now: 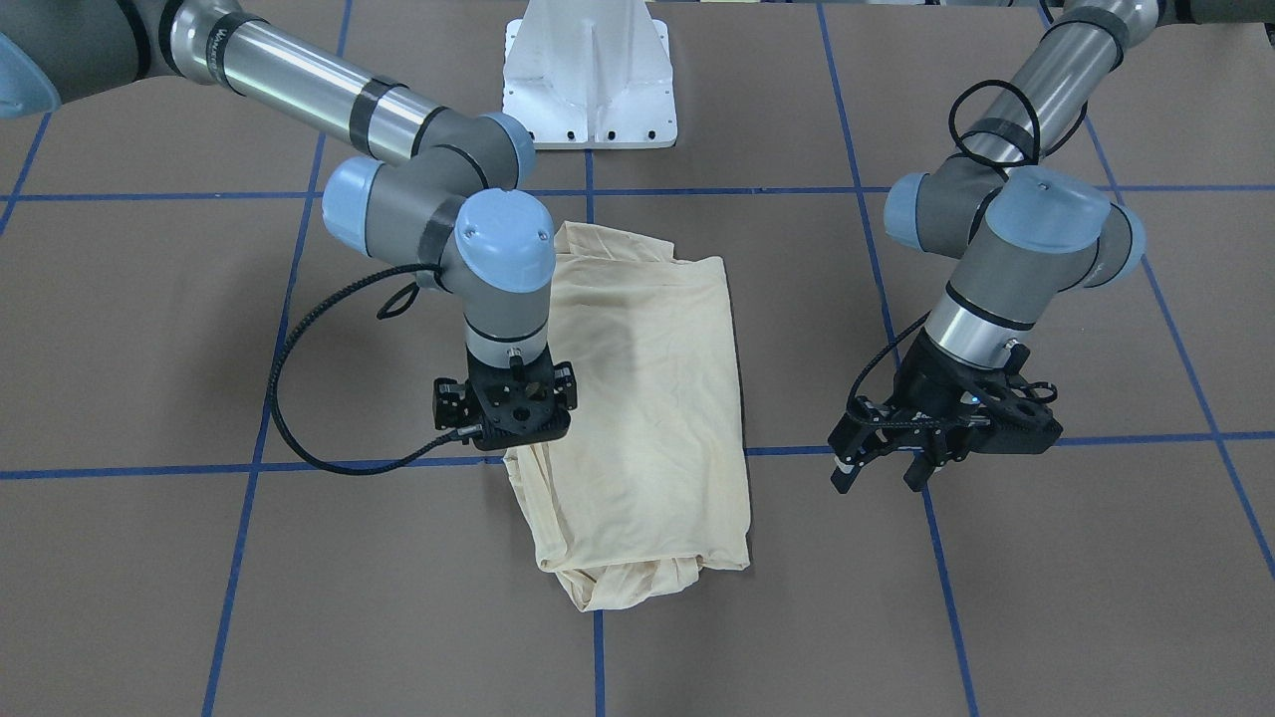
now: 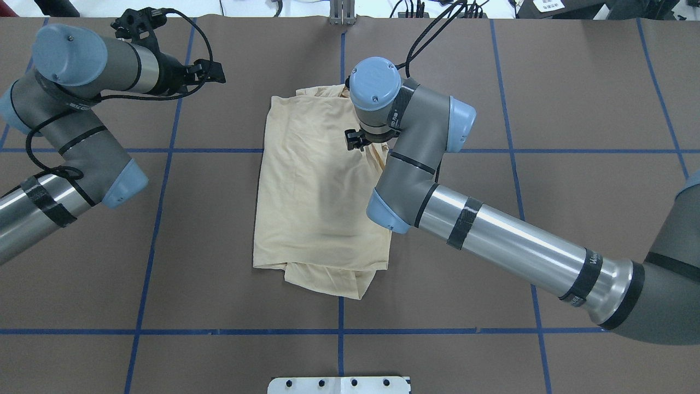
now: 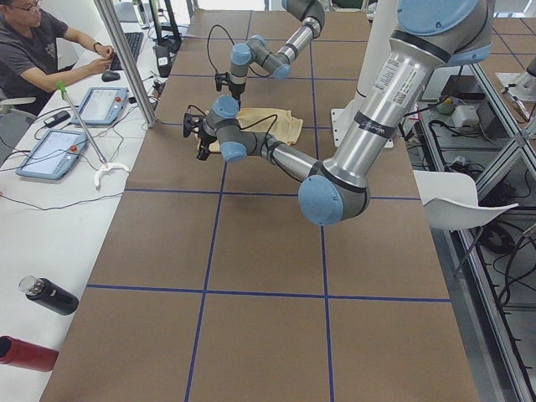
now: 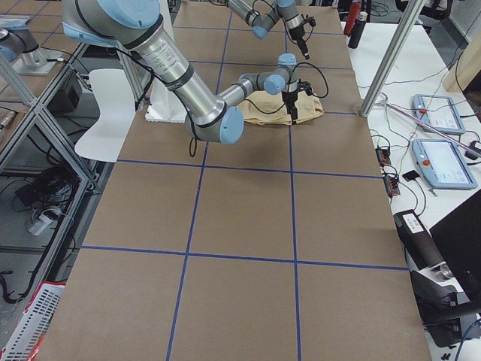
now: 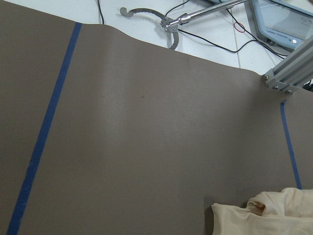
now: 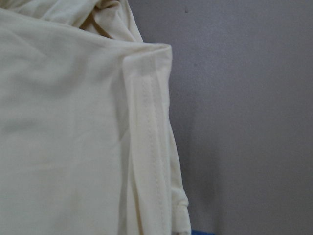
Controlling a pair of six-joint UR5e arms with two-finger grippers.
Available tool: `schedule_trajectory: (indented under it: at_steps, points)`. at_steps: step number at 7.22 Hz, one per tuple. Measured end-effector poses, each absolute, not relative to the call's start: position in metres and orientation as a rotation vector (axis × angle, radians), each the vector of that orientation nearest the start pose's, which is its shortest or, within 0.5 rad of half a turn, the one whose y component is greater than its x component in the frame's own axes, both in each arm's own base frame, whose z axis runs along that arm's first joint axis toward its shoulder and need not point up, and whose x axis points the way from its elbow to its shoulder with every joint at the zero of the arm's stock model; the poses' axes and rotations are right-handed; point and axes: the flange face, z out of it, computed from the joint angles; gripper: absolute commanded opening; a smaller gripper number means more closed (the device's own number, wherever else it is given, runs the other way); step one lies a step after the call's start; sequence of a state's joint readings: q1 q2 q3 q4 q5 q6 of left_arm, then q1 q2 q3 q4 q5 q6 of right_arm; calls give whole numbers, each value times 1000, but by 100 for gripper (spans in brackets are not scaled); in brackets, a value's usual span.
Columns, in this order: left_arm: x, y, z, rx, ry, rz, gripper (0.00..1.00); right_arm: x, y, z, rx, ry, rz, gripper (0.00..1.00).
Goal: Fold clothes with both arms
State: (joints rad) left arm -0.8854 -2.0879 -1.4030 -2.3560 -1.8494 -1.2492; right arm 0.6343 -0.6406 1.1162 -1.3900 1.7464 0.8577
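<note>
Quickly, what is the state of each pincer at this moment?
Left pincer: open, holding nothing.
Right pincer: above the T-shirt, whether open or closed, or holding anything, cannot be told.

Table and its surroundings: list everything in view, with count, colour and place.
T-shirt: one, pale cream-yellow, lying folded mid-table.
table: one, brown cover with a blue tape grid.
pedestal base: one, white, at the table's robot-side edge.
black bottle: one, standing on the white bench beside the table.
red bottle: one, on the same bench.
control tablets: two, blue-grey, on the bench.
chair: one, white, off the table on the robot's side.
person: one, dark top, seated at the bench.
left gripper: one, black, open, over bare table, apart from the shirt.
right gripper: one, black, pointing down at the shirt's edge, open or closed cannot be told.
</note>
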Motion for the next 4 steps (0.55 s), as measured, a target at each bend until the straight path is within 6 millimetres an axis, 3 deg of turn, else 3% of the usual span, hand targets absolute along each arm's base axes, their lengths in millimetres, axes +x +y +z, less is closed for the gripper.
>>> schedule_trajectory:
  at_steps: [4]
  points:
    - [367, -616, 353, 430, 1066, -344, 100, -601, -588, 265, 268, -608, -145, 100]
